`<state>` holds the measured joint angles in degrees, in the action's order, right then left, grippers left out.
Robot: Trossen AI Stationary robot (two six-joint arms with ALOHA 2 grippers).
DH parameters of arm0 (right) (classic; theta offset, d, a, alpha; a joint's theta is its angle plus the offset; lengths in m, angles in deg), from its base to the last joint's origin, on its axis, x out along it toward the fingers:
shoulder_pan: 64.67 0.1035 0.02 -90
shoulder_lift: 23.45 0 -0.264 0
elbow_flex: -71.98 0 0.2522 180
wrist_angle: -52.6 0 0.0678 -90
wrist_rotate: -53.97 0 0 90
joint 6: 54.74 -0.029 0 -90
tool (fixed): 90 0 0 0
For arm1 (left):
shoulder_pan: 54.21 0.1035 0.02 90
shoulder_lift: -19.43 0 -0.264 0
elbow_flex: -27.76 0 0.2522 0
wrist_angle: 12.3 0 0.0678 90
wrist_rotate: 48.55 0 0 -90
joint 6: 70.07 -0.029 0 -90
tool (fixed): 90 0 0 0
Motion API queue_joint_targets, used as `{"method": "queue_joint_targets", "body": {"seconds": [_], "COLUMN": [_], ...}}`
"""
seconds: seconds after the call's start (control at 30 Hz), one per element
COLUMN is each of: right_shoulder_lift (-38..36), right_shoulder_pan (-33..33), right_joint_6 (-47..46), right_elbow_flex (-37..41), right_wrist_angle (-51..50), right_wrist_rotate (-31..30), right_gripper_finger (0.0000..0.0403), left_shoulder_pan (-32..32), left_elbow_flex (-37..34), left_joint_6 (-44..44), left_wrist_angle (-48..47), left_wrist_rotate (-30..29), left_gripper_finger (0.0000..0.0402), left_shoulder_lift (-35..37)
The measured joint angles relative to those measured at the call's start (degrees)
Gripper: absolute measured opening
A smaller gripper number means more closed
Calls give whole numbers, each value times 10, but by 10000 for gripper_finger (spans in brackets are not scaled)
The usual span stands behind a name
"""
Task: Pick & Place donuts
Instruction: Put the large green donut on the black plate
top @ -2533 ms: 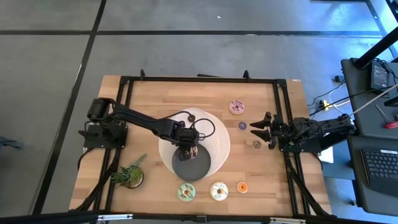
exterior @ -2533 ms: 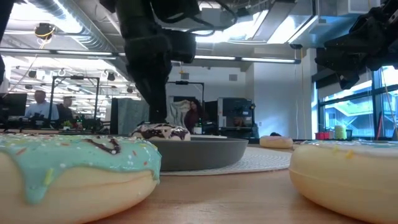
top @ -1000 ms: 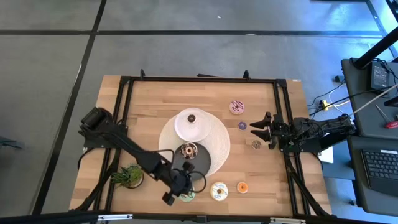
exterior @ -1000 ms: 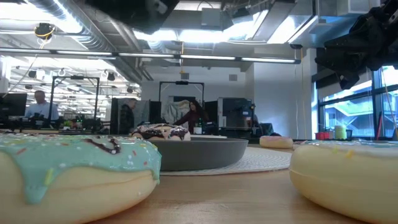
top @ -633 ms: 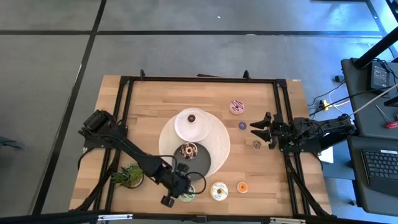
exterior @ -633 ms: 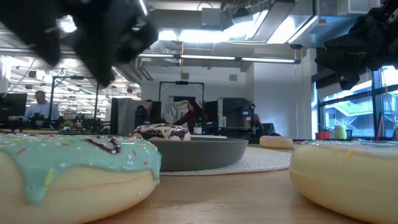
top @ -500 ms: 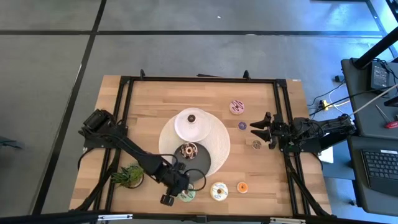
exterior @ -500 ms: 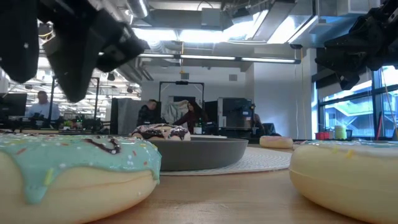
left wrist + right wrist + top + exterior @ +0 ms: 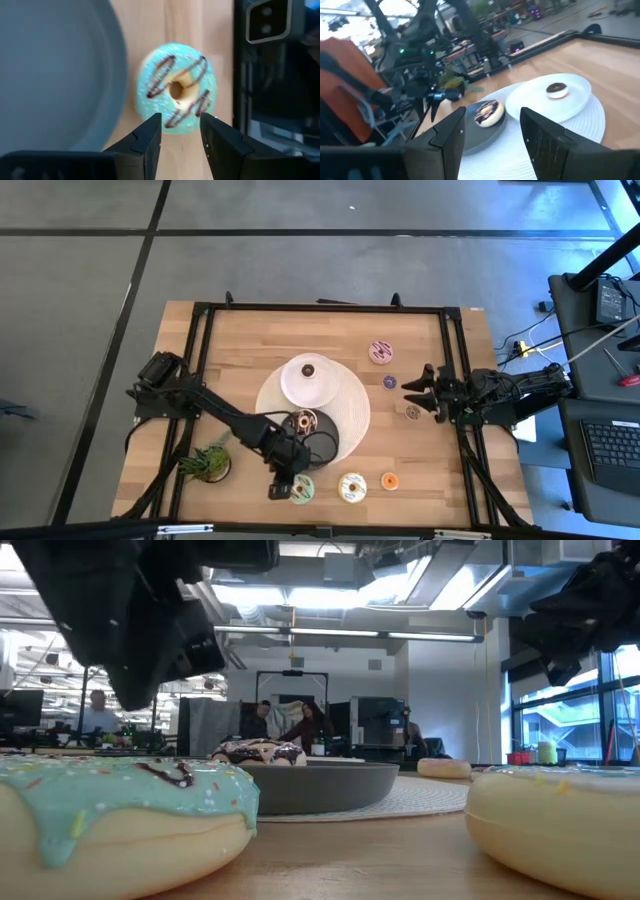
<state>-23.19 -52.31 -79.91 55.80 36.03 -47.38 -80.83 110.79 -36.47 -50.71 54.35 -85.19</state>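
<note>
The green-iced donut (image 9: pixel 302 491) (image 9: pixel 176 89) lies flat on the table near its near edge. My left gripper (image 9: pixel 281 488) (image 9: pixel 180 127) hovers open just above it, fingers pointing down, apart from it; it shows as a dark mass (image 9: pixel 130 620) in the low view. The chocolate donut (image 9: pixel 303 421) lies on the dark grey plate (image 9: pixel 322 448). The cream donut (image 9: pixel 352 487) and a tiny orange one (image 9: pixel 390 481) lie to the green donut's right. The pink donut (image 9: pixel 381 352), a tiny purple one (image 9: pixel 390 382) and a tiny brown one (image 9: pixel 412 412) lie near my right gripper (image 9: pixel 412 391), which waits open at the right edge.
A white plate (image 9: pixel 322 388) bearing a tiny dark donut (image 9: pixel 308 369) sits on a round white mat (image 9: pixel 355 415) with the grey plate. A small potted plant (image 9: pixel 208 462) stands left of my left arm. A black frame rail (image 9: pixel 270 75) runs along the near edge. People show in the room behind.
My left gripper has swung from over the grey plate toward the table's near edge, turning and coming over the green donut. It stays open. The donuts have kept their places.
</note>
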Motion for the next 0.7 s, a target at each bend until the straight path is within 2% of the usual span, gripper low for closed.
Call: {"method": "queue_joint_targets", "body": {"seconds": [0.13, 0.27, 0.5, 0.7], "right_shoulder_lift": [0, 0, 0, 0], "right_shoulder_pan": [0, 0, 0, 0], "right_joint_6": [28, 12, 14, -31], "right_elbow_flex": [0, 0, 0, 0], "right_wrist_angle": [-1, -1, -1, -1], "right_wrist_rotate": [9, 9, 6, 9], "right_gripper_finger": [188, 188, 188, 188], "left_shoulder_pan": [9, 18, 31, 44], "left_elbow_flex": [0, 0, 0, 0], "left_joint_6": [15, 52, 53, 67], "left_wrist_angle": [-2, -10, -24, -22], "left_wrist_rotate": [8, -2, -11, -12], "left_gripper_finger": [130, 130, 131, 130], "left_shoulder_lift": [0, 0, 0, 0]}}
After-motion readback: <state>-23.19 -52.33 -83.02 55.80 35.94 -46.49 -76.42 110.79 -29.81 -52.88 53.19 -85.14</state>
